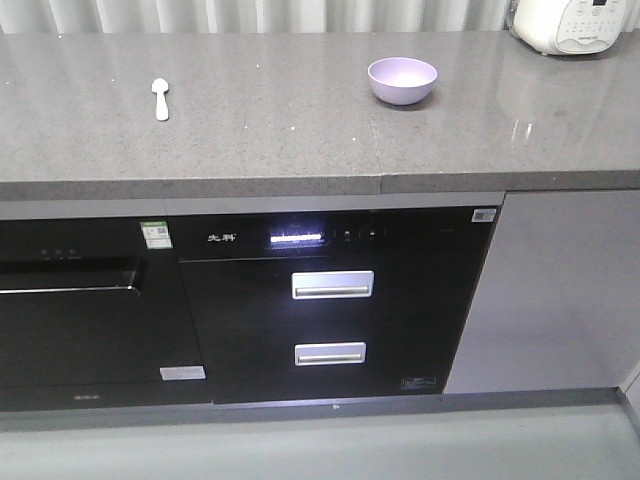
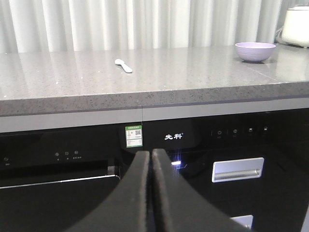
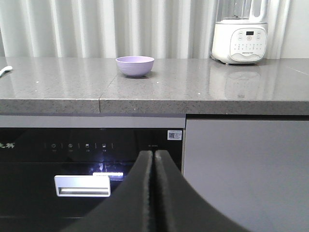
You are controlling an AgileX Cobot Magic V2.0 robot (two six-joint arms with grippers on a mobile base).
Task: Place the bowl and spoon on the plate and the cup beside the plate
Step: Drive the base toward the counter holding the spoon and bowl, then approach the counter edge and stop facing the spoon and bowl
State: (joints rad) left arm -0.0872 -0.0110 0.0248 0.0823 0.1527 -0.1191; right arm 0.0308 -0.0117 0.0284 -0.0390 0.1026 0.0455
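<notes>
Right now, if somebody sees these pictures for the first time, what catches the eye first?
The round lavender-purple plastic bowl stands out on the grey speckled stone countertop, toward its right. The small white plastic spoon lies apart on the left, and below the counter a black built-in appliance shows a glowing white display strip.

This is a kitchen. A grey stone worktop [image 1: 250,130] runs above built-in black appliances [image 1: 330,300] with drawer handles, and a white countertop cooker [image 3: 240,42] stands by the curtain [image 2: 145,24].
</notes>
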